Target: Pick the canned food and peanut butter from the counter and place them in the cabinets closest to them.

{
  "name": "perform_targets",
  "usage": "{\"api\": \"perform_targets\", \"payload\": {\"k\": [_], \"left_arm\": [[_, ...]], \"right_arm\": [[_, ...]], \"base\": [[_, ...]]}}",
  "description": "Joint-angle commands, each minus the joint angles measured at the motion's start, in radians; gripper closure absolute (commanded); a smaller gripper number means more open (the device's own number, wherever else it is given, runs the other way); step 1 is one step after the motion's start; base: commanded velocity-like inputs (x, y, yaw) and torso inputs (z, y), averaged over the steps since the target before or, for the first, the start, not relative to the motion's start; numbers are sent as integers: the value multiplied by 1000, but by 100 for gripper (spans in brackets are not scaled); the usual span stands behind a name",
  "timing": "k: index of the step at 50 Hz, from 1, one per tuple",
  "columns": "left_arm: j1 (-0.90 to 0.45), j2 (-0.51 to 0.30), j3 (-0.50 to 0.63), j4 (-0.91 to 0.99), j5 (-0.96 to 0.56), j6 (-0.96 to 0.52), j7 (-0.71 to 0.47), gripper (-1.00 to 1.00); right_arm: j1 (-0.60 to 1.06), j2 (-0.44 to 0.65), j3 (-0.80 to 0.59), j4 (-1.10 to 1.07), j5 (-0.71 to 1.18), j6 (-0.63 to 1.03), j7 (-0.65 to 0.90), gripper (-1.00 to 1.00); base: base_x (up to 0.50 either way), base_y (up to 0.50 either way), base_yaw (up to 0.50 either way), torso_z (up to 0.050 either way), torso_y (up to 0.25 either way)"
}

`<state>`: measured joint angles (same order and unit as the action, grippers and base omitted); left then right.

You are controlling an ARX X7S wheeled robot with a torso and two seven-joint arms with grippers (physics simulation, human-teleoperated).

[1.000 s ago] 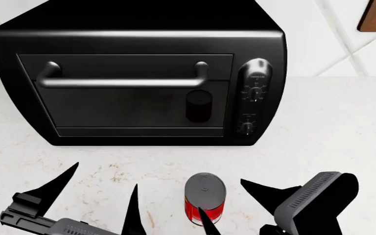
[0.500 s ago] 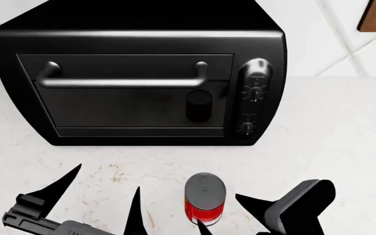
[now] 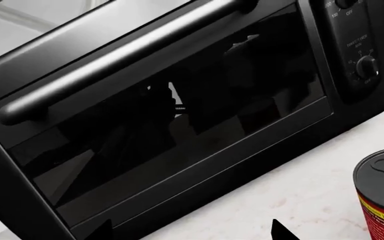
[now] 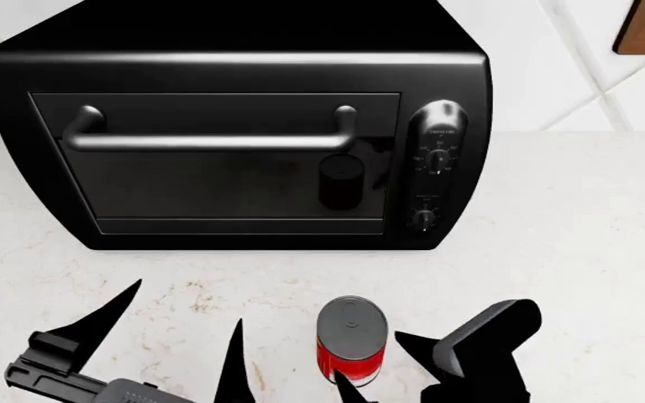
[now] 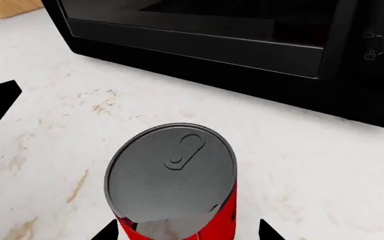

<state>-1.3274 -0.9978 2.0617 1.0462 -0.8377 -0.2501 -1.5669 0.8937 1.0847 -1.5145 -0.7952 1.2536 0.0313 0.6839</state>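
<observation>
While the right gripper [image 4: 373,365] sits at the bottom centre-right of the head view with its fingers spread, the canned food [image 4: 352,340] stands upright between them at the bottom middle of the frame, not yet pinched. One fingertip [image 4: 348,389] shows low at the can's front, the other reaches in from the right. In the right wrist view the tin [image 5: 174,182] fills the lower centre, dark lid up, and whether either finger is actually touching the label I cannot tell.

Here's the danger: the can is narrow and sitting loose on the counter [image 4: 591,235]. If one finger lands first, I'd expect it to shove the tin sideways or tip it. A grip taken too low could let it pivot on the lift.

Over at the bottom left, the left gripper [image 4: 177,336] hangs with its fingers parted, holding nothing, just beside the can. Any drift rightward and it could knock the tin or foul the other arm.

Further back, the black toaster oven [image 4: 233,134] fills the upper half of the frame. A lift that swings forward might clip its door or its knobs [image 4: 423,218].

No peanut butter in any view, so that half of the job looks untouched.
</observation>
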Motion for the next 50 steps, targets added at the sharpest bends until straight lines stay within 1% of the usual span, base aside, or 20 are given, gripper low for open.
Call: {"api": "perform_targets", "payload": {"k": [1, 7, 17, 27, 28, 42, 45, 47, 50], "left_arm": [[-4, 4, -4, 0, -8, -2, -2, -100], [-10, 3, -2, 0, -9, -2, -2, -100], [-2, 1, -2, 1, -5, -5, -3, -100], [15, -3, -20, 0, -5, -18, -2, -100], [14, -4, -18, 0, -4, -16, -2, -100], [35, -12, -39, -7, 0, -14, 14, -100], [39, -13, -42, -8, 3, -12, 18, -100], [41, -13, -43, -9, 5, -10, 21, -100], [41, -18, -44, -8, 8, -8, 25, -100]], "right_arm": [[17, -36, 2, -12, 14, 13, 5, -100], [26, -47, 7, -18, 23, 17, 4, -100], [61, -93, 36, 60, 54, 13, -7, -100], [61, -137, 37, 94, 39, 17, -9, -100], [60, -138, 37, 98, 38, 15, -8, 100], [56, -135, 50, 97, 13, -4, -8, 100], [72, -111, 79, 60, -8, -30, 24, 100], [103, -87, 113, 16, -31, -40, 73, 100], [161, -58, 161, -30, -17, -44, 128, 100]], "base": [[0, 0, 0, 0, 0], [0, 0, 0, 0, 0], [0, 0, 0, 0, 0], [0, 0, 0, 0, 0], [0, 0, 0, 0, 0], [0, 0, 0, 0, 0], [0, 0, 0, 0, 0], [0, 0, 0, 0, 0], [0, 0, 0, 0, 0]]}}
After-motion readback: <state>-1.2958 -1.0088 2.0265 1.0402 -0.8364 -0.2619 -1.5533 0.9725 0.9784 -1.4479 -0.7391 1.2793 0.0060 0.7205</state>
